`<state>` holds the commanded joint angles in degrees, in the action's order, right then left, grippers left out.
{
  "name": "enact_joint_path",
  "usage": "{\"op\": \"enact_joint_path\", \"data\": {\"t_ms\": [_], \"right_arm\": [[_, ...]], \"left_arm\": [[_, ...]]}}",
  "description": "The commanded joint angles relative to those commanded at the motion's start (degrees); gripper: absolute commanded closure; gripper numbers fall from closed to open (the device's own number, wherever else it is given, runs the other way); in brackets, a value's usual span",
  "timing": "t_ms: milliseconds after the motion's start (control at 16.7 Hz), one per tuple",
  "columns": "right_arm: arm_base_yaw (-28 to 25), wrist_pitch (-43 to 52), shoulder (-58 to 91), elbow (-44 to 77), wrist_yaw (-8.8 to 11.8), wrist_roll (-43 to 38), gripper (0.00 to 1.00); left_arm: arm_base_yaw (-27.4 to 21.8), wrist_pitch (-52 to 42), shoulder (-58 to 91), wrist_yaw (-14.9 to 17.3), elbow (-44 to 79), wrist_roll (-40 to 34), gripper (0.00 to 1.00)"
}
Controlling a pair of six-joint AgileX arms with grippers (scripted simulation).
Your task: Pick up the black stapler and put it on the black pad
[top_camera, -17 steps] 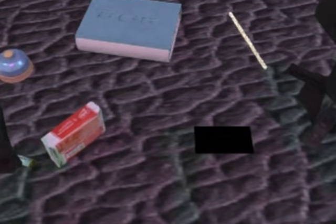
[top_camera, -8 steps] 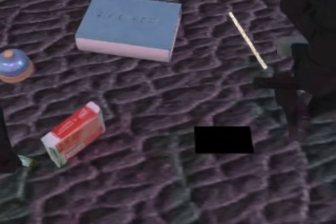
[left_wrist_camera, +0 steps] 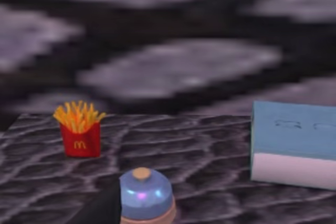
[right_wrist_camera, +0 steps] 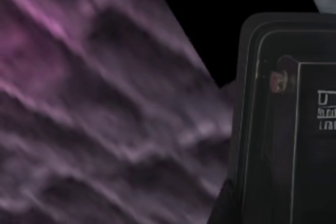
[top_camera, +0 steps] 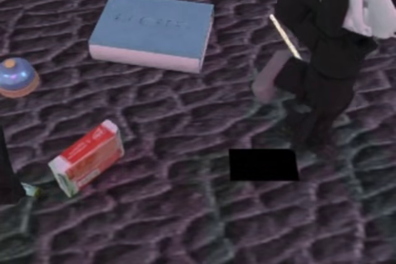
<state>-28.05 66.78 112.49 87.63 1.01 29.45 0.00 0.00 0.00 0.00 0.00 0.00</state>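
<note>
The black pad point(top_camera: 263, 164) lies flat right of the table's centre. My right gripper point(top_camera: 309, 91) hangs above and to the right of it, over the table's back right. It is shut on the black stapler point(right_wrist_camera: 286, 129), which fills one side of the right wrist view as a dark-grey body with a small label. In the top view the stapler blends into the gripper's dark mass, and a greyish rounded end point(top_camera: 269, 81) sticks out to the left. My left gripper point(top_camera: 5, 177) stays parked at the left edge.
A blue box point(top_camera: 151, 29) lies at the back, a blue bell point(top_camera: 17, 77) at the far left and a red-and-white carton point(top_camera: 86, 156) at the front left. A thin pale stick point(top_camera: 281, 32) lies partly under the right arm. The left wrist view shows a fries carton point(left_wrist_camera: 80, 129).
My right arm has swept left from the right edge with the stapler and now covers the stick's lower end, closer to the pad. The left arm has not moved.
</note>
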Motion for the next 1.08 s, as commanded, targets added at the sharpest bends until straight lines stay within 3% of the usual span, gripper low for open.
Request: {"op": "enact_joint_path", "data": {"t_ms": [240, 420, 1080], "right_arm": [[-3.0, -0.6, 0.6, 3.0, 0.1, 18.7, 1.0], [-4.3, -1.4, 0.3, 4.5, 0.0, 26.5, 1.0], [-4.5, -5.9, 1.6, 2.3, -0.1, 28.4, 1.0]], "left_arm": [[0.0, 0.0, 0.0, 0.0, 0.0, 0.0, 0.0], [0.0, 0.0, 0.0, 0.0, 0.0, 0.0, 0.0], [0.0, 0.0, 0.0, 0.0, 0.0, 0.0, 0.0]]}}
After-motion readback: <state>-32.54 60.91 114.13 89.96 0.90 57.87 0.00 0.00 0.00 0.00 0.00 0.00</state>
